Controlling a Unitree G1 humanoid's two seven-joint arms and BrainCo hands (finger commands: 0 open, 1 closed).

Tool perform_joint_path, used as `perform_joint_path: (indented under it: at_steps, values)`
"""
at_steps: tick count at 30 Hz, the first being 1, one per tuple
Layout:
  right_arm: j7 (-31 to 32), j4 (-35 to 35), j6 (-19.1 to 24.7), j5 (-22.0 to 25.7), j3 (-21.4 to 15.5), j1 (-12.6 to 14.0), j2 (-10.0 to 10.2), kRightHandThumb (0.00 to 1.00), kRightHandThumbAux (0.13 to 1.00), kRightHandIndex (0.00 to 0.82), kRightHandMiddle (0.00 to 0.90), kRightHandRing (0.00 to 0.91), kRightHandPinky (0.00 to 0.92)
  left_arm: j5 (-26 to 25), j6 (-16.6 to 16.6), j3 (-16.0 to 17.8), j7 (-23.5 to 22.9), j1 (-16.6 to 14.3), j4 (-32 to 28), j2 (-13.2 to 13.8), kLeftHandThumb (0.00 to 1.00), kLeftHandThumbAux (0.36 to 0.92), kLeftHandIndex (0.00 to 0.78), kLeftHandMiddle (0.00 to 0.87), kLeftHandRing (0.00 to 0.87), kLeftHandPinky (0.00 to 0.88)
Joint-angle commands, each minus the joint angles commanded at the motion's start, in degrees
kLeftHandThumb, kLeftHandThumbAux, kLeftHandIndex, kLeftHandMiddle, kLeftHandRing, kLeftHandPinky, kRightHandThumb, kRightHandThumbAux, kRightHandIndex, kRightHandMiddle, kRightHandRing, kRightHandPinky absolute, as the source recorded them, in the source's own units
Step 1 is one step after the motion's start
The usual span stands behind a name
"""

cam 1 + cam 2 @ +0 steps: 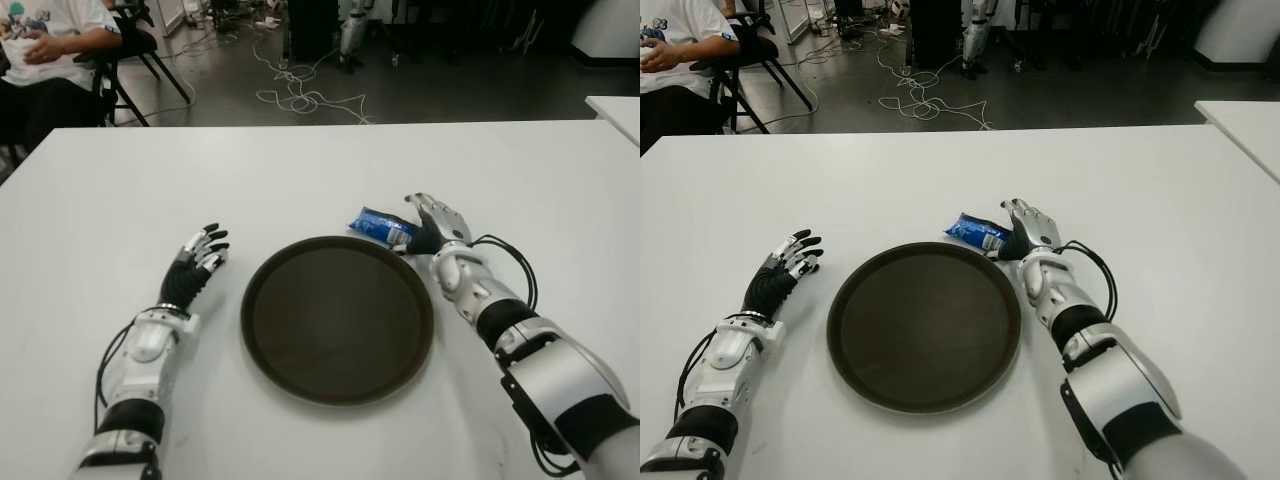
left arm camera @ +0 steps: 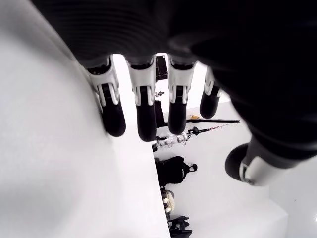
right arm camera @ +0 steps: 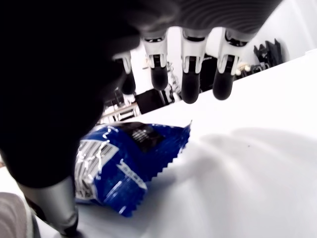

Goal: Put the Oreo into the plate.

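Nearest me, the round dark plate (image 1: pixel 337 318) lies on the white tabletop (image 1: pixel 300 170), between my two hands. My left hand (image 1: pixel 197 262) shows to the plate's left, fingers (image 2: pixel 113 106) extended, holding nothing. My right hand (image 1: pixel 432 228) sits at the plate's far right rim, fingers (image 3: pixel 190 74) released above the blue Oreo packet (image 1: pixel 382 226), which lies on the tabletop just beyond the rim. Farther off, cables (image 1: pixel 300 95) trail across the floor; a seated person (image 1: pixel 50 50) occupies the far left.

Left hand (image 1: pixel 200 262), lower left of the frame: forearm angled toward upper right, fingers (image 2: pixel 142 106) extended and slightly spread, holding nothing. Right hand (image 1: pixel 432 226), right of centre: forearm angled toward upper left, fingers (image 3: pixel 190 74) extended, thumb apart, grasping nothing.
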Motion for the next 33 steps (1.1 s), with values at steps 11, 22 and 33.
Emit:
perform_joint_path:
  at_steps: [11,22,33]
  values:
    - [15.7,-0.3,-7.2,0.0,1.4,-2.6,-2.9,0.000,0.827,0.123,0.128,0.128,0.131,0.8,0.0,-0.2,1.1,-0.4,-1.1,0.2,0.210,0.533,0.101,0.168,0.144,0.114]
    - [20.1,0.2,-10.6,-0.1,1.4,-3.6,-4.2,0.000,0.832,0.089,0.085,0.073,0.096,2.3,0.3,-0.7,2.6,-0.8,-1.1,0.0,0.191,0.534,0.108,0.175,0.148,0.114]
    - [19.8,0.2,-10.4,-0.6,2.5,-4.3,-4.5,0.000,0.828,0.069,0.076,0.068,0.080,2.6,-0.5,-0.9,3.5,-0.6,-1.1,-0.3,0.226,0.506,0.096,0.166,0.146,0.132]
